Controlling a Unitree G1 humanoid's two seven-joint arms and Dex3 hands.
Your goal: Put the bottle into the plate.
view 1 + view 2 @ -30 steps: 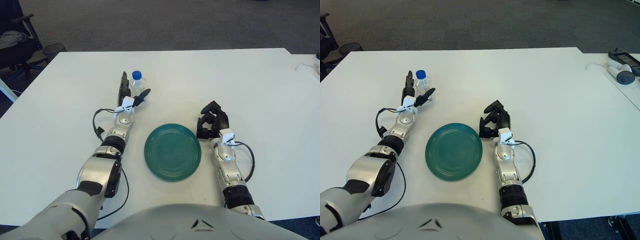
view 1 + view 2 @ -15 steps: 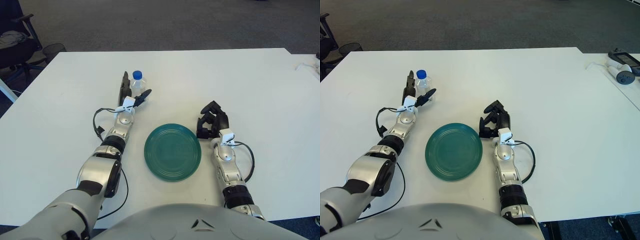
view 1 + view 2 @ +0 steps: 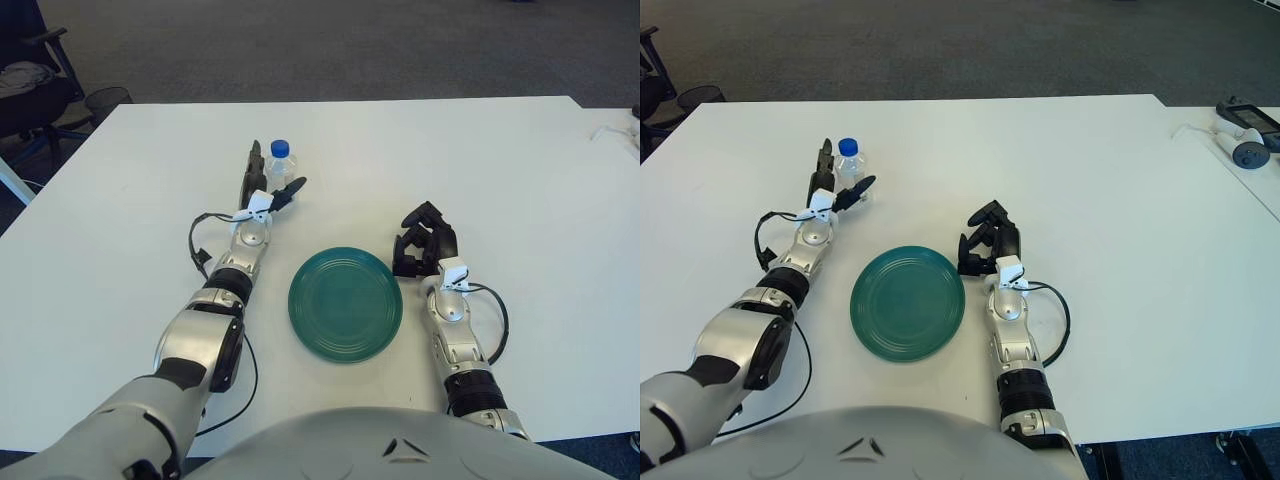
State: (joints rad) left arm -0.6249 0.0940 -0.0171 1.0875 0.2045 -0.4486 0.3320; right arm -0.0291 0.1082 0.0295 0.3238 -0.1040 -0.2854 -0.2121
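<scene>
A small clear bottle point(image 3: 279, 167) with a blue cap stands upright on the white table, far left of centre. My left hand point(image 3: 265, 185) is stretched out to it, fingers spread on either side of the bottle without closing on it. A dark green plate point(image 3: 345, 304) lies flat in front of me, nearer than the bottle and to its right. My right hand point(image 3: 424, 240) rests on the table just right of the plate, fingers curled and holding nothing.
The white table point(image 3: 480, 160) reaches to a dark carpet at the back. A white device with a cable point(image 3: 1243, 142) lies at the far right edge. An office chair point(image 3: 30, 85) and a bin stand off the table's left corner.
My left hand has slid a little farther forward, and the bottle stands slightly farther right and back than before. The right hand and plate have not moved.
</scene>
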